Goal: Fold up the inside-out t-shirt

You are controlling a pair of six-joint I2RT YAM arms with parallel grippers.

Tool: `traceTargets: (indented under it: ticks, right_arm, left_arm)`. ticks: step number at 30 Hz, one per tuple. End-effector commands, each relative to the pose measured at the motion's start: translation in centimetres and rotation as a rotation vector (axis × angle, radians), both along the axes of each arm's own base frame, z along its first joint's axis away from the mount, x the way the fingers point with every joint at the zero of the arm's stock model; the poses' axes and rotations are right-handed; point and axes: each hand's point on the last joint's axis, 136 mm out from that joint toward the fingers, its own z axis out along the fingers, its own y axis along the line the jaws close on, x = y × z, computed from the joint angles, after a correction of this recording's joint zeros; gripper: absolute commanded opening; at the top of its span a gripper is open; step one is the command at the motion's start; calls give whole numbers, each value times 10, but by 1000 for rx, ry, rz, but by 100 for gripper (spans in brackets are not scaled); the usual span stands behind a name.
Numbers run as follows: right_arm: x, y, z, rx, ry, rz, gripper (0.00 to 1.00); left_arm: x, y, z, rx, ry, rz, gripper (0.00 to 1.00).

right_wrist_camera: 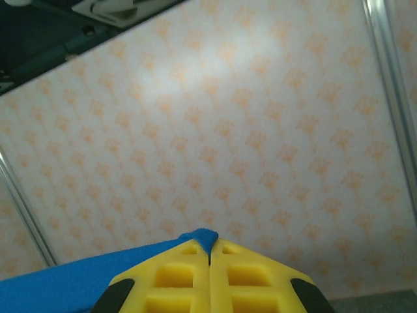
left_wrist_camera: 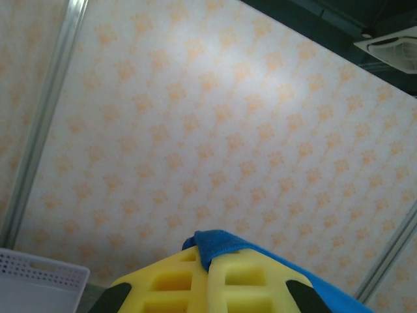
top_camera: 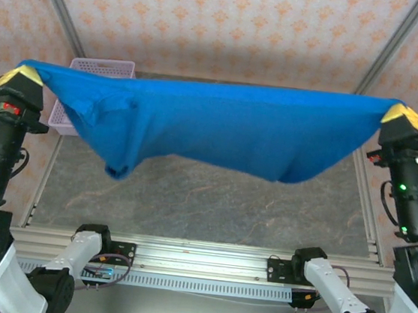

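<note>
The inside-out t-shirt (top_camera: 220, 127) hung stretched in the air across the middle of the top view, lifted clear of the grey marbled worktop (top_camera: 211, 202) below it. Its upper edge ran almost straight from the left side of the frame to the right. The lower edge sagged in an uneven curve, and a sleeve drooped lowest, left of centre.

The left pincer (top_camera: 19, 76), at the far left of the frame, was clamped tight on one end of that upper edge. The right pincer (top_camera: 404, 116), at the far right, was clamped tight on the other end.

In the left wrist view the yellow fingers (left_wrist_camera: 169, 280) met at the bottom centre. A small fold of blue cloth poked up from between them, and more fabric trailed off to the lower right. In the right wrist view the yellow fingers (right_wrist_camera: 254, 277) were pressed together at the bottom centre. A tip of blue cloth stuck out at their top, and the fabric ran away to the lower left.

A lavender mesh basket (top_camera: 102, 66) sat in the upper left of the top view, behind the shirt and partly hidden by it.
</note>
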Motion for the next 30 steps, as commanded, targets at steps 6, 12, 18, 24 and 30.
traceTargets:
  ticks: [6,12,18,24,30]
  right_arm:
    - [25,-21,-8,-70,84,-167,0]
    - [124,-19,-57,-155,227,-266,0]
    - [261,-11,-160,-254,419,-353,0]
    - [383,-23,-270,-301,638,-432,0]
    - [410,-12,-311,-284,792,-310,33]
  left_arm:
    - [88,25,-24,-1,187,68,0]
    - [200,27,-86,-66,357,-7,0]
    - [320,34,-200,-85,613,43,0]
    - [445,12,-314,-77,862,6,8]
    - [476,6,-325,-101,857,-13,55]
